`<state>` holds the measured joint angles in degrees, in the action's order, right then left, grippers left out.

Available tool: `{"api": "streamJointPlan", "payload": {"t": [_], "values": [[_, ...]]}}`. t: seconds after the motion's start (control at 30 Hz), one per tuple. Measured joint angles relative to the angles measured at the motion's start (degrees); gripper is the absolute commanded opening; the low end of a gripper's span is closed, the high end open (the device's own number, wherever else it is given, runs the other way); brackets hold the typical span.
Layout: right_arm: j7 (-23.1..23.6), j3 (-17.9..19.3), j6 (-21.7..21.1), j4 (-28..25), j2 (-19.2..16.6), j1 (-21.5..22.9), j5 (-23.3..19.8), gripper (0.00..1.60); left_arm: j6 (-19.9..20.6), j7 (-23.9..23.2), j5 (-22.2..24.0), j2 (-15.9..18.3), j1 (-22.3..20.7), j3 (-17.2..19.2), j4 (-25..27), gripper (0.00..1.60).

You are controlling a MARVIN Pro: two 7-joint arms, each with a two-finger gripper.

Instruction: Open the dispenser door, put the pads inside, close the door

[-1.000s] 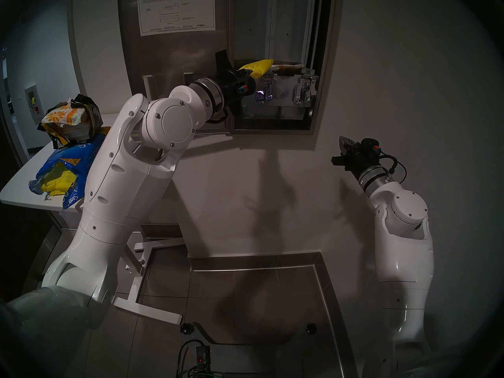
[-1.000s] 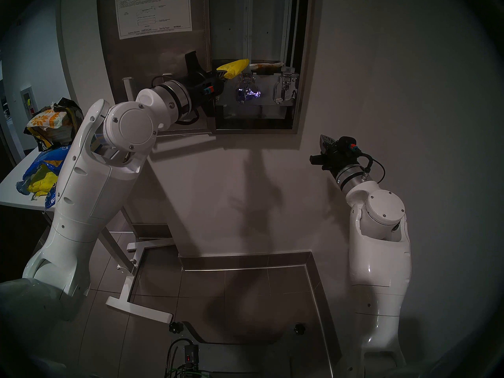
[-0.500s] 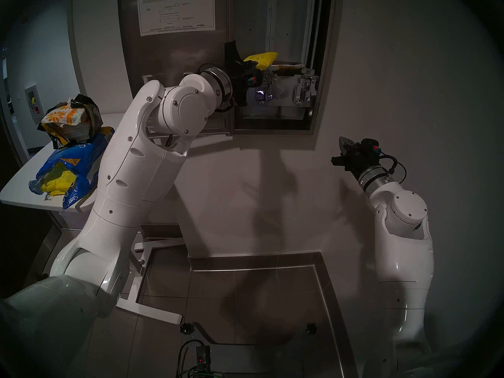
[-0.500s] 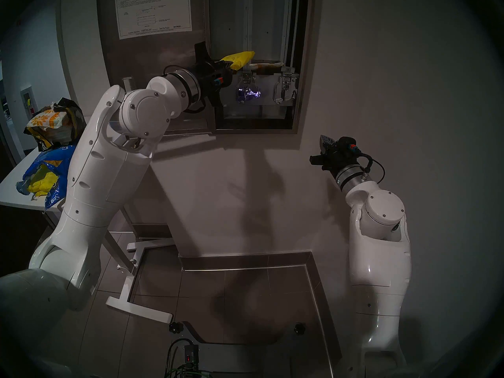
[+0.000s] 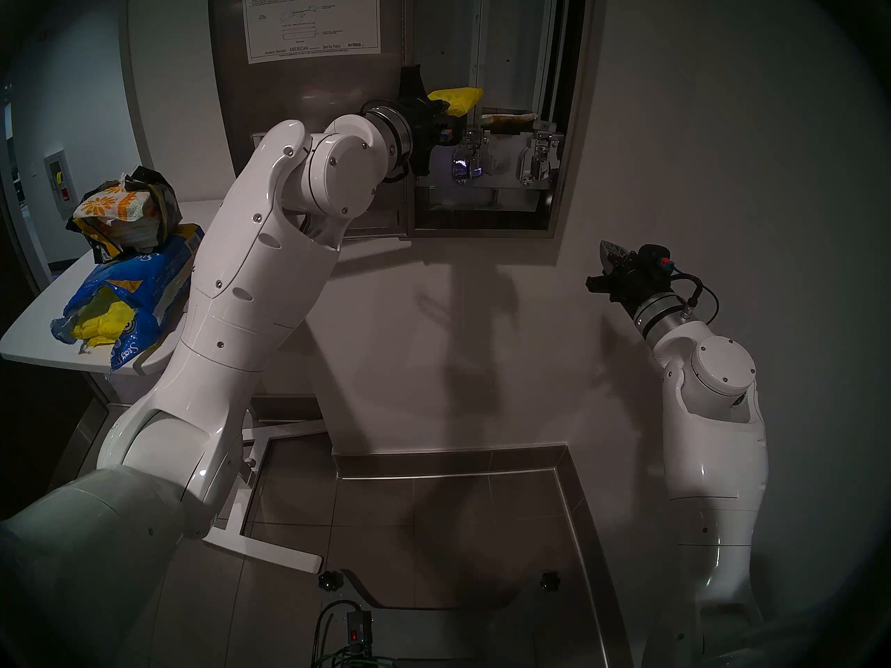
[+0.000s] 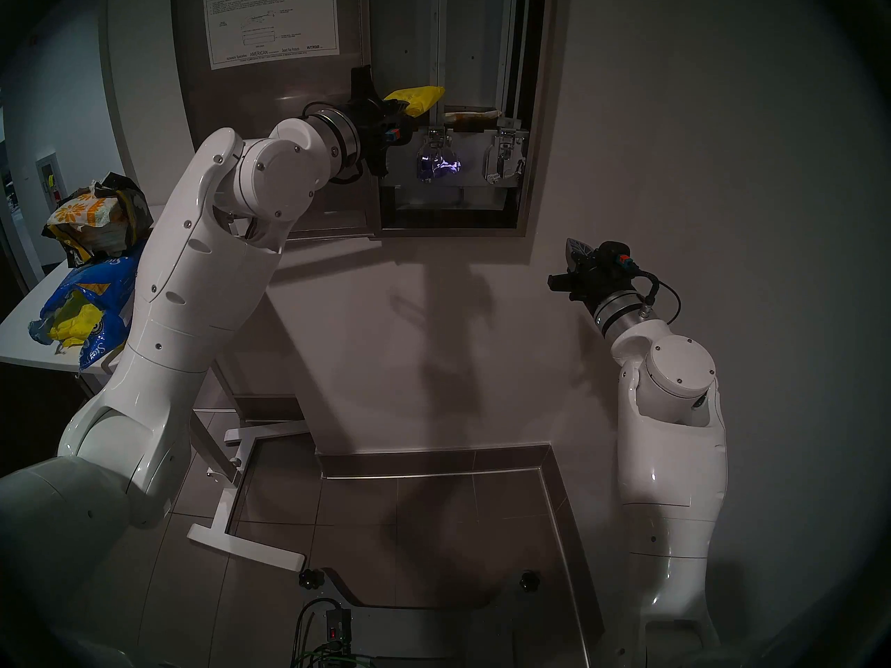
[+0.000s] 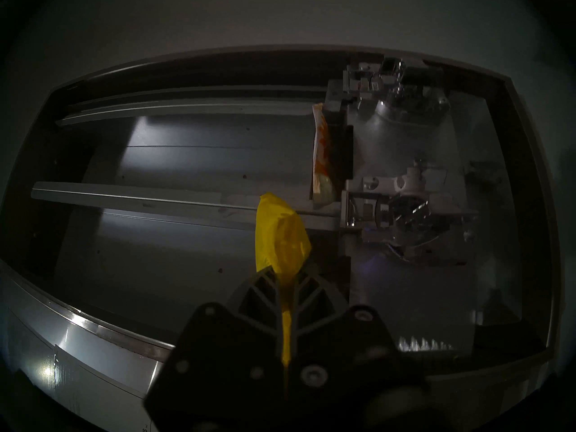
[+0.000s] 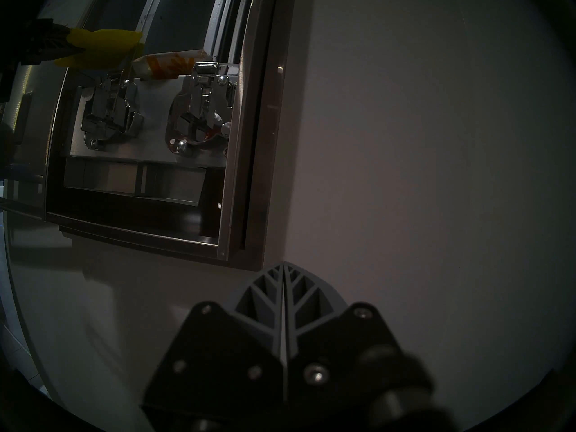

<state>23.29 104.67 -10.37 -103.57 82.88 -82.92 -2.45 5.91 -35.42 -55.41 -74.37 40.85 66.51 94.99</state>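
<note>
The dispenser door [image 5: 308, 98] stands swung open to the left of the dispenser [image 5: 569, 122], its white instruction sheet [image 5: 311, 18] facing out on its inner side. The left gripper [image 7: 285, 277] is clamped on a yellow pad [image 7: 280, 235], the packet pinched flat between the two fingers with most of it sticking out past the tips. In the head view this pad [image 5: 457, 98] hangs in front of the cabinet's left chute, above the left chrome lever mechanism [image 5: 470, 163] and not touching it. To its right, an orange-flowered white pad [image 5: 508, 118] lies flat at the foot of the right chute, just above the right chrome lever mechanism [image 5: 535, 163].

The right gripper [image 8: 283, 270] has its fingers pressed together with nothing between them; it sits low and to the right of the cabinet, near the bare wall [image 5: 699, 146].

On the white table [image 5: 29, 329] at the far left, a torn blue plastic bag [image 5: 135, 291] spills more yellow pads [image 5: 103, 320], and a dark bag [image 5: 159, 194] behind it holds a stack of orange-flowered packets [image 5: 113, 206].
</note>
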Motion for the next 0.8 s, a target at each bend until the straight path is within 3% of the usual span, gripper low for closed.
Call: {"api": "streamJointPlan", "payload": {"t": [0.47,0.8], "values": [[-0.1,-0.1,0.0,-0.2,-0.2,0.0,-0.2,0.25,-2.6,-3.0,-8.5,-3.0,-4.6,-0.2,-6.6,0.0],[-0.2,-0.2,0.0,-0.4,-0.4,0.0,-0.4,0.25,-4.2,-7.0,-12.9,-7.1,-7.4,-0.7,-9.4,0.0]]}}
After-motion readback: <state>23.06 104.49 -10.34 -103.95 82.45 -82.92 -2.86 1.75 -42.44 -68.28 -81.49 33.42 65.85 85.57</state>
